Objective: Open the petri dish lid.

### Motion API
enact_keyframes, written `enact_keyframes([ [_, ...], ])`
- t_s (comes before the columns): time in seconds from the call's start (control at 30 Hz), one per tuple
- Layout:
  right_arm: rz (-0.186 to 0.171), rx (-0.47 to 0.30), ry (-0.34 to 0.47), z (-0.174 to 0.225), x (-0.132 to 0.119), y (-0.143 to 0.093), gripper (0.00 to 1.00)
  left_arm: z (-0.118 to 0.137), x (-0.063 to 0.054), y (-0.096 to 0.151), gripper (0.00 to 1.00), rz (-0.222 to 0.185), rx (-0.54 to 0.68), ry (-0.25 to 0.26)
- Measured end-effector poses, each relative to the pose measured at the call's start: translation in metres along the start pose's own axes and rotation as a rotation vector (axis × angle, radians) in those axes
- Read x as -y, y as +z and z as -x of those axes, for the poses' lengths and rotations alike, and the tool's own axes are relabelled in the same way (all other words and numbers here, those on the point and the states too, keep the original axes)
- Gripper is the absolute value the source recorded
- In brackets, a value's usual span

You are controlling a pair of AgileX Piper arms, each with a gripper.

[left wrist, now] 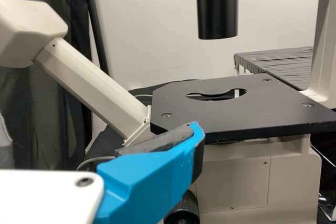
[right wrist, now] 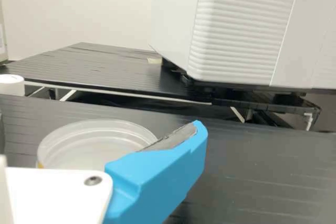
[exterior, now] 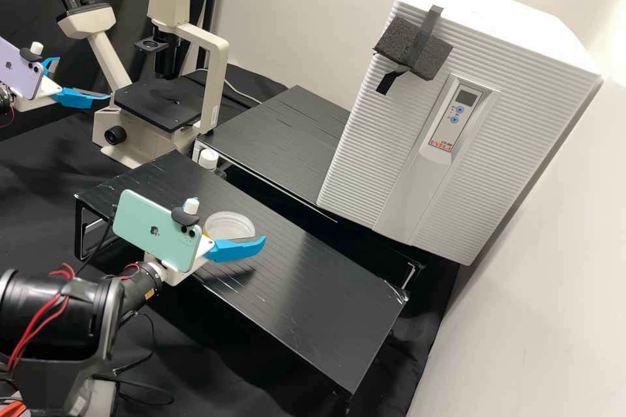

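Observation:
On the front black stand rests a clear round petri dish [exterior: 229,225] with a yellowish mark at its side; whether its lid is a separate layer I cannot tell. My right gripper [exterior: 238,249] is just in front of it, its blue finger beside the dish's near edge. In the right wrist view the dish [right wrist: 86,148] is partly hidden behind the finger and white mount of my right gripper [right wrist: 100,127], which is open and holds nothing. At the upper left, my left gripper [exterior: 83,79] is open and empty near the microscope; in its wrist view, my left gripper [left wrist: 98,129] faces the microscope stage.
A microscope [exterior: 160,104] with a black stage stands at the back left. The large white ribbed box [exterior: 456,117] is on the rear black stand [exterior: 280,137]. A white-capped bottle [exterior: 208,158] stands between the stands. Bare surface of the front stand [exterior: 313,300] extends right of the dish.

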Motion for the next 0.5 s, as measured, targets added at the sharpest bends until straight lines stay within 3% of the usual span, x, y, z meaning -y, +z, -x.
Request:
enact_keyframes([
  [0.3, 0.007, -0.007, 0.001, -0.0048, -0.0015, 0.0041, 1.0, 0.0, 0.0, 0.0, 1.0, 0.0, 0.0, 0.0],
  [0.5, -0.019, -0.002, 0.008, -0.0053, -0.0027, 0.0054, 1.0, 0.0, 0.0, 0.0, 1.0, 0.0, 0.0, 0.0],
])
